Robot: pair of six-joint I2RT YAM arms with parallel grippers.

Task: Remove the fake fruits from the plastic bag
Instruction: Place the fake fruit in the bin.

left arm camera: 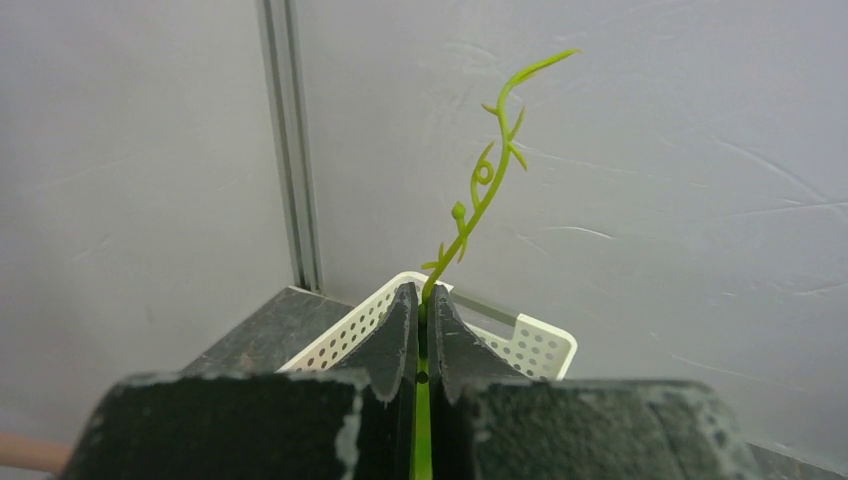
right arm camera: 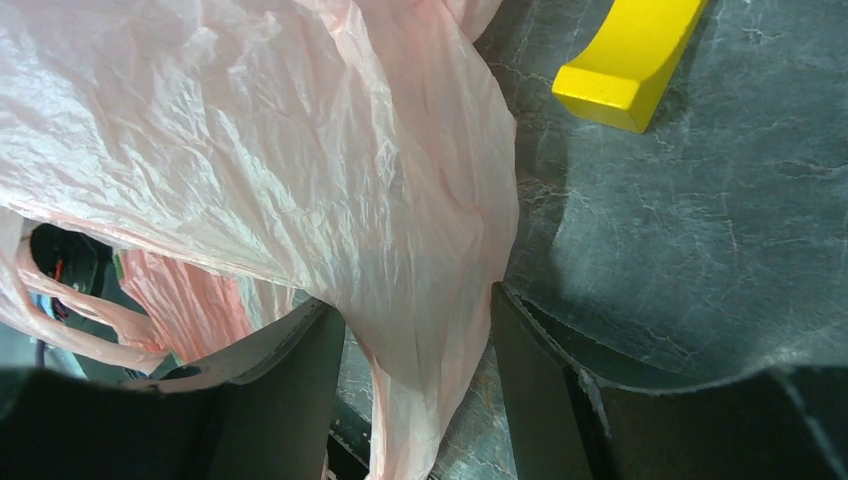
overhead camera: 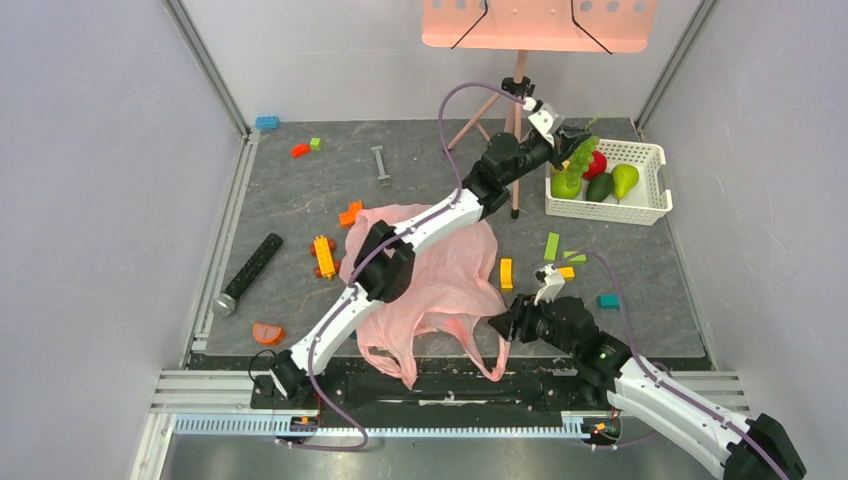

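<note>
While hanging just over the left end of the white basket (overhead camera: 652,205), grips the green grapes (overhead camera: 581,154) in the left gripper (overhead camera: 566,140), fingers squeezed shut on them. From the left wrist, a thin curly green stem (left arm camera: 492,185) sticking up out of the shut fingers (left arm camera: 392,345), basket rim right behind, grey wall close past that.

Inside the basket, packed side by side: a green apple (overhead camera: 565,185), a red apple (overhead camera: 598,164), a dark avocado (overhead camera: 599,188) and a green pear (overhead camera: 624,180). Clear spare room in there, at the right end and back.

Tight around the basket on its far and right sides, with walls (overhead camera: 760,150) near. More open floor on its left, but a stand pole (overhead camera: 516,195) just beside that end, and the left arm (overhead camera: 440,215) reaching past the pole.

Well apart from the basket, down toward the arm bases and to its left, the pink plastic bag (overhead camera: 450,280), flat and crinkly, left arm lying across it. Inside of the bag hidden.

At the bag's edge on the basket side, the right gripper (overhead camera: 506,325), its two dark fingers (right arm camera: 290,390) wide apart with a fold of bag between them; cannot tell whether pressing on it.

Between bag and basket, loose blocks in the way: a yellow block (overhead camera: 506,272) and a green block (overhead camera: 551,245). A teal block (overhead camera: 608,300) nearer the arm bases than the basket. Far off to the basket's left: orange blocks (overhead camera: 323,255) and a black bar (overhead camera: 250,272).
</note>
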